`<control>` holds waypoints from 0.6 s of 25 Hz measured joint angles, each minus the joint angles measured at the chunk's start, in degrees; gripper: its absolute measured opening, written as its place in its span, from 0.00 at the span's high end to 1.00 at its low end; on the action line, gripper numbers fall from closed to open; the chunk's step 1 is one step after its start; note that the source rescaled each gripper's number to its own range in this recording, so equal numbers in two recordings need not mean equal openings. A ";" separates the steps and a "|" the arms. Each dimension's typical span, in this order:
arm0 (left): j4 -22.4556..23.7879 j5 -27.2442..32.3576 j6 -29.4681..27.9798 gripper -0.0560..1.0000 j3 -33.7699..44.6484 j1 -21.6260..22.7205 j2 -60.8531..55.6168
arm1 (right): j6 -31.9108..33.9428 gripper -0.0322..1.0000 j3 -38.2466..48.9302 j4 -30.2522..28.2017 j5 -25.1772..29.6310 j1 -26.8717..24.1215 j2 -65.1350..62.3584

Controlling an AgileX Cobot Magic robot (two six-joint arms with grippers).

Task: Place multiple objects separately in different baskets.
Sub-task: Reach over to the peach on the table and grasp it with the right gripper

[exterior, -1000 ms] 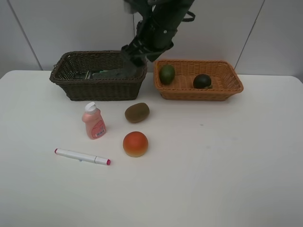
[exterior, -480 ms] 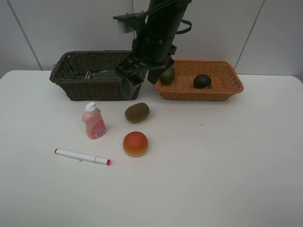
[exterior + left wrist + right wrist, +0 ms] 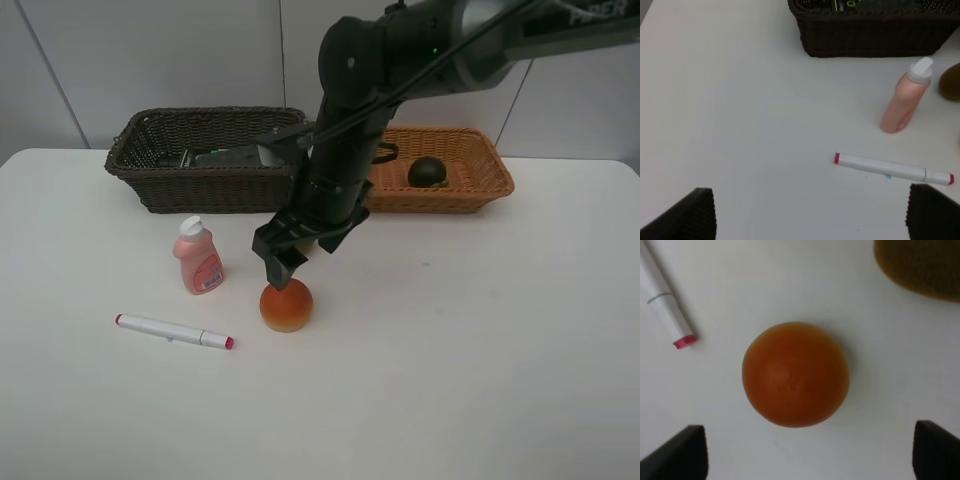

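Right tool (image 3: 284, 268) dropped, jaws spread, directly above orange-red fruit (image 3: 286, 306).

The dark basket (image 3: 200, 190) is rough wicker, the table (image 3: 450, 380) matt.

Lighting is bright, even and diffuse in all views. Only faint, soft shadows are cast on the white table (image 3: 480, 380), one beside the orange-red fruit (image 3: 795, 374). The right wrist view is softly blurred, and the brown kiwi (image 3: 920, 265) is defocused. The white pink-tipped marker (image 3: 892, 169) is rendered sharp.
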 joint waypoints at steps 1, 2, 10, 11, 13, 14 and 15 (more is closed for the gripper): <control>0.00 0.00 0.00 0.00 0.00 0.00 0.00 | 0.00 0.02 0.57 0.14 -0.59 0.00 0.07; 0.00 0.00 0.00 0.00 0.00 0.00 0.00 | 0.00 0.02 0.91 0.35 -0.92 0.06 0.32; 0.00 0.00 0.00 0.00 0.00 0.00 0.00 | 0.00 0.02 1.24 1.31 -4.26 3.22 2.89; 0.00 0.00 0.00 0.00 0.00 0.00 0.00 | 0.00 0.02 1.24 1.31 -4.74 3.30 3.27; 0.00 0.00 0.00 0.00 0.00 0.00 0.00 | 0.00 0.02 1.24 1.31 -5.65 3.35 4.14; 0.00 0.00 0.00 0.00 0.00 0.00 0.00 | 0.00 0.02 1.24 1.23 -5.88 3.35 4.54; 0.00 0.00 0.00 0.00 0.00 0.00 0.00 | 0.00 0.02 1.24 1.23 -5.95 3.35 5.05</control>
